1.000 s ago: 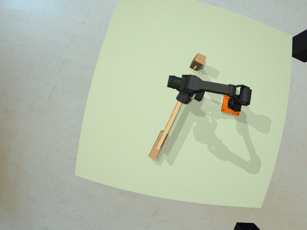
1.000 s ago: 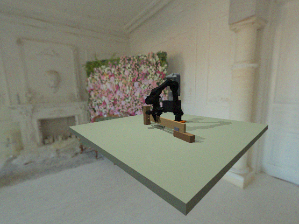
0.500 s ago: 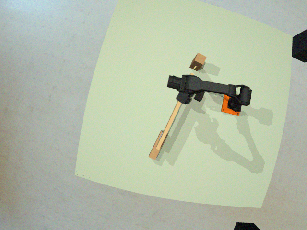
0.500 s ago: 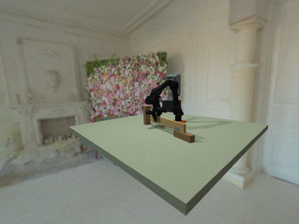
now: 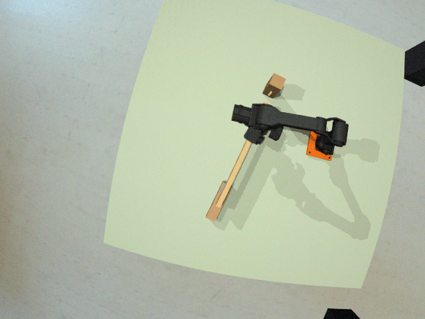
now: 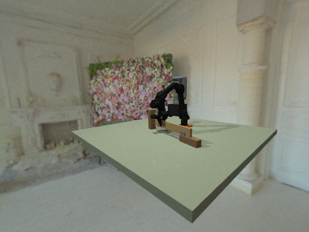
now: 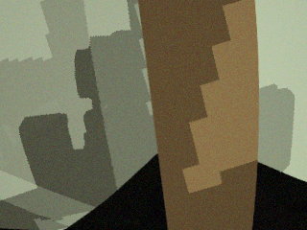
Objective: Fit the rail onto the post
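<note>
The long wooden rail (image 5: 238, 163) (image 6: 175, 128) (image 7: 206, 86) is raised off the table and looks roughly level. Its far end is at the grey bracket (image 6: 182, 134) on the low footboard block (image 5: 212, 213) (image 6: 190, 141); how deep it sits is unclear. My gripper (image 6: 161, 122) (image 7: 190, 160) is shut on the rail towards its near end. The post (image 5: 278, 81) (image 6: 151, 119) stands upright just beyond that end, with pegs (image 5: 269, 93) facing the rail. In the top view, a small gap shows between rail end and pegs. The holes are hidden.
The arm (image 5: 297, 121) (image 6: 178, 87) reaches over the rail from its orange base plate (image 5: 319, 153) (image 6: 189, 125) and hides much of the rail's near part from above. Shadows of arm and rail fall on the pale green table (image 5: 165, 137) (image 6: 149, 154).
</note>
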You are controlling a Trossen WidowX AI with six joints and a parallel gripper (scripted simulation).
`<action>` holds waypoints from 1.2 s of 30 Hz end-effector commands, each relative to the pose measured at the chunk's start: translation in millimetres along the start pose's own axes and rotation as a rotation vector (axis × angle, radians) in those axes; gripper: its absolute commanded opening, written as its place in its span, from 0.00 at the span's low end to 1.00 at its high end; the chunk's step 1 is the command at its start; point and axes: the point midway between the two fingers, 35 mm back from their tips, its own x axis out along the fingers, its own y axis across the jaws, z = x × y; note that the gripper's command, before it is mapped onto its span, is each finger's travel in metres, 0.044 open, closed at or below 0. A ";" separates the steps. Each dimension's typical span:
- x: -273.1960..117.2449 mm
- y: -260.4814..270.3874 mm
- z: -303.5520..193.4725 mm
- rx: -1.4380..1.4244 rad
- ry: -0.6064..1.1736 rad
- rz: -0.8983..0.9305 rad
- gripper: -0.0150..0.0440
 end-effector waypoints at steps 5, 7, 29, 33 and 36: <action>-1.6 -0.5 0.7 0.000 -0.003 -0.006 0.25; -1.9 -0.5 1.3 0.000 -0.003 -0.006 0.25; -2.8 -0.5 3.0 0.000 -0.003 -0.006 0.25; -2.2 -0.5 3.0 0.000 -0.003 -0.006 0.25; -1.7 -0.4 3.0 0.000 -0.003 -0.006 0.25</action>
